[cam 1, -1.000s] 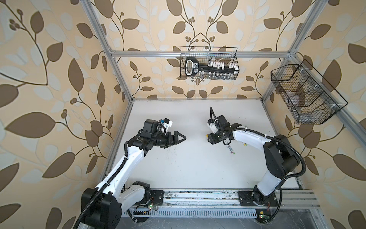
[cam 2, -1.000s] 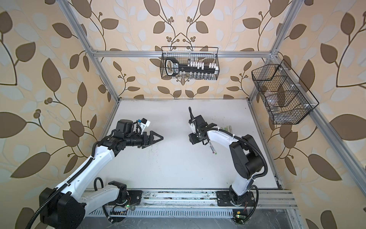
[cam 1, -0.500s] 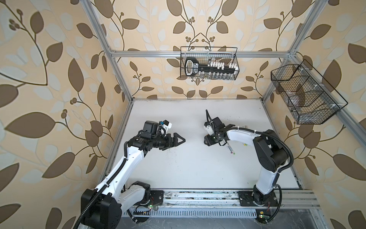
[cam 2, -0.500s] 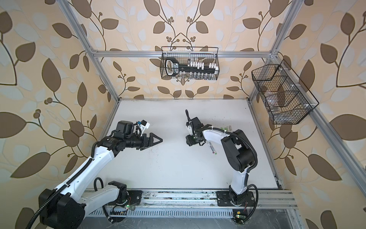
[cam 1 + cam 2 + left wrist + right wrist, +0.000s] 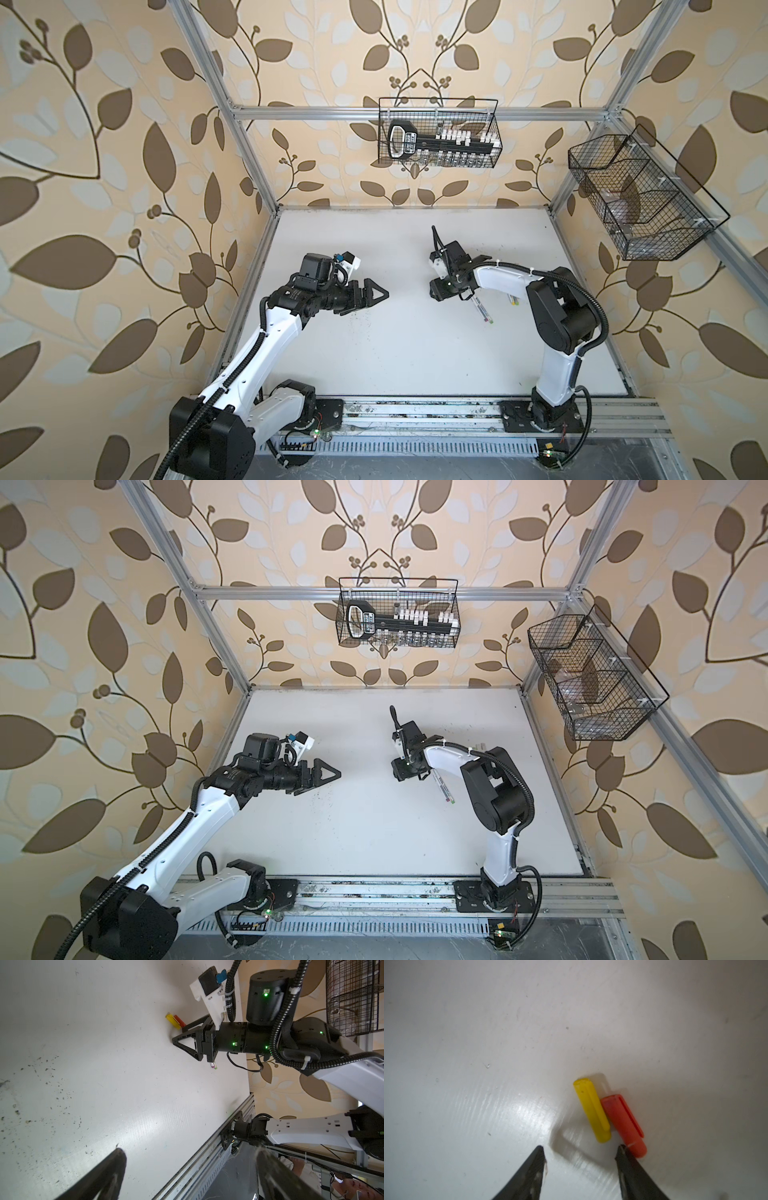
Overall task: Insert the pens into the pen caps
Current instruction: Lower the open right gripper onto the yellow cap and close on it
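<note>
A yellow pen cap (image 5: 591, 1109) and a red pen cap (image 5: 625, 1124) lie side by side on the white table, touching. My right gripper (image 5: 580, 1147) points down at the table, open and empty. The caps lie just past its tips, and the red one touches one fingertip (image 5: 623, 1152). In both top views this gripper (image 5: 439, 291) (image 5: 402, 773) hides the caps. Thin white pens (image 5: 484, 311) (image 5: 445, 791) lie under the right forearm, with another pen's end (image 5: 513, 300) further right. My left gripper (image 5: 374, 294) (image 5: 190, 1153) hovers wide open and empty to the left, facing the right gripper (image 5: 182, 1039).
A wire basket (image 5: 438, 139) hangs on the back wall and another wire basket (image 5: 640, 195) on the right wall. An aluminium rail (image 5: 415, 411) runs along the table's front edge. Dark specks dot the table (image 5: 365, 324) near the left gripper.
The right arm has folded in at the elbow and its gripper has shifted a little to the left. The left arm has hardly moved.
</note>
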Controlling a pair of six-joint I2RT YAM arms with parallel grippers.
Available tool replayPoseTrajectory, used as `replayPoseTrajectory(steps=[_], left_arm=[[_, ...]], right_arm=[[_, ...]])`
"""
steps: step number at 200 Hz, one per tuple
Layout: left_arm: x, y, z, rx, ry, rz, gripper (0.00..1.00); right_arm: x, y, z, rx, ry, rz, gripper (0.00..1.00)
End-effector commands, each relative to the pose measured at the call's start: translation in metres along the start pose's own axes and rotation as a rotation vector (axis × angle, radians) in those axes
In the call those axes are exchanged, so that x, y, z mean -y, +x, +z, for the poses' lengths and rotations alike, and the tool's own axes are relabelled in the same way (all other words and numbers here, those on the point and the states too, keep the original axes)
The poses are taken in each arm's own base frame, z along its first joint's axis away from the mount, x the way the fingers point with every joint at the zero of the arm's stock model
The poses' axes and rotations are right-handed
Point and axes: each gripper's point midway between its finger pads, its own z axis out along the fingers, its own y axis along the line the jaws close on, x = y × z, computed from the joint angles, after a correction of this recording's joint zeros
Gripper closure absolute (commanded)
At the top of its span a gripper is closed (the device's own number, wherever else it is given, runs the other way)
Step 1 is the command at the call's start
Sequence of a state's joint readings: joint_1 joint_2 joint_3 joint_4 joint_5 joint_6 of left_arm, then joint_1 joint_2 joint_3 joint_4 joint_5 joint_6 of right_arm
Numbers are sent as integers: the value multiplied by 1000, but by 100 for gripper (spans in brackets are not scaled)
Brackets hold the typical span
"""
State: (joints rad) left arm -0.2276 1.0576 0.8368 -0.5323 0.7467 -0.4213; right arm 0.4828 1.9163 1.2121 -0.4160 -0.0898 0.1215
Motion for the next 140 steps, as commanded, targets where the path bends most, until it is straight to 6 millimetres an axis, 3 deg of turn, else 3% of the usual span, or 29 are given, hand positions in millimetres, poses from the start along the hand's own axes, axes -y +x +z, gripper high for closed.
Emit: replayPoseTrajectory(steps=[1,27,33,81,97,140], left_arm=[[4,-5,-4,15,3,37,1],[4,-5,-3,14,3,35,1],[4,-5,-4,15,3,36,1],[3,-5,-6,21,-7,41,1],[3,-4,-6,20,-7,39,1],[3,-4,-6,21,-6,38,1]], right_arm=[[6,4,-2,-31,9,-17,42],[3,7,5,-49,-6,-30,42],[1,-5,2,-23,-12,-34,42],[-8,-15,11,-38,-26,-68,44],[-10,-16,13,-46,-23,-75,48],[-12,-11,16,-63,7,-93,70]])
